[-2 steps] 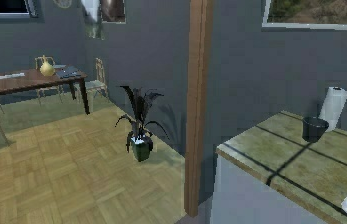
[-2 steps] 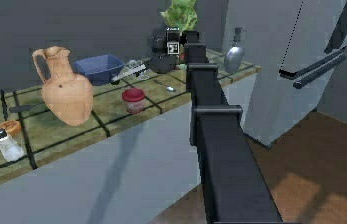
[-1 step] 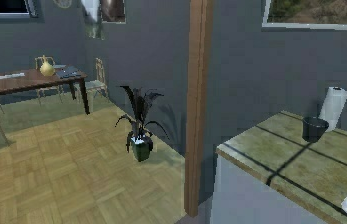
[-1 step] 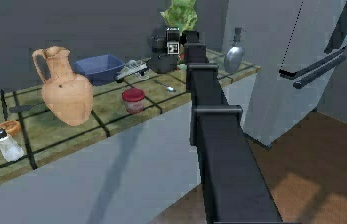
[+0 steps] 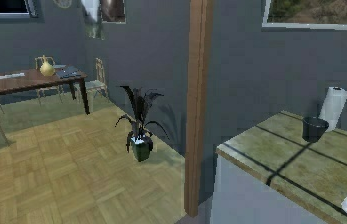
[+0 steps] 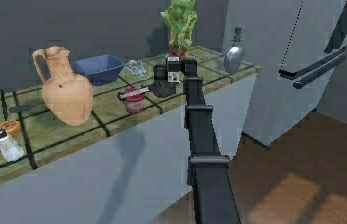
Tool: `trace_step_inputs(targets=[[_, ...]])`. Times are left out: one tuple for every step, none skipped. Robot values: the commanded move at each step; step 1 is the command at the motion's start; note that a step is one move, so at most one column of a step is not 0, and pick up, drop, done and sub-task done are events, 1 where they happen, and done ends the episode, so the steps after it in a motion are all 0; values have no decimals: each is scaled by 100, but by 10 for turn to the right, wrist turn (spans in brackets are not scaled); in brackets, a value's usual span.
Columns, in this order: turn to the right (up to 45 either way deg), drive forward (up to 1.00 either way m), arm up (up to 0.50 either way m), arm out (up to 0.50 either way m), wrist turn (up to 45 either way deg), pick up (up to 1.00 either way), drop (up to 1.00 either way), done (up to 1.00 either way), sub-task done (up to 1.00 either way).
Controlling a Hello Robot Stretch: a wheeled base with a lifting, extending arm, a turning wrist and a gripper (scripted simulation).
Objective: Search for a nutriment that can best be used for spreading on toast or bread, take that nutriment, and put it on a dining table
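In the arm side view the dark arm bar rises from the bottom edge to the tiled counter [image 6: 101,125]. My gripper [image 6: 151,87] sits at the two white squares, over the counter top. A small squat thing, red and white like a jar [image 6: 134,98], stands on the counter just left of the gripper. I cannot tell whether the gripper holds anything. The dark wooden dining table [image 5: 31,80] stands at the forward view's far left, with a yellow vase [image 5: 47,68] on it.
On the counter are a terracotta pitcher [image 6: 66,88], a blue bowl [image 6: 99,68], a white bottle [image 6: 8,140], a grey bottle [image 6: 236,52] and a plant [image 6: 179,22]. A grey fridge [image 6: 301,70] stands to the right. Ahead, a potted plant [image 5: 141,128] and a wooden post [image 5: 196,100] stand on the parquet.
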Motion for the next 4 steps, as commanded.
trace_step_inputs(targets=[[0, 0, 0, 0, 0, 100, 0, 0, 0], [0, 0, 8, 0, 0, 0, 0, 0, 0], [0, 0, 0, 0, -450, 0, 0, 0, 0], [0, 0, 0, 0, -450, 0, 0, 0, 0]])
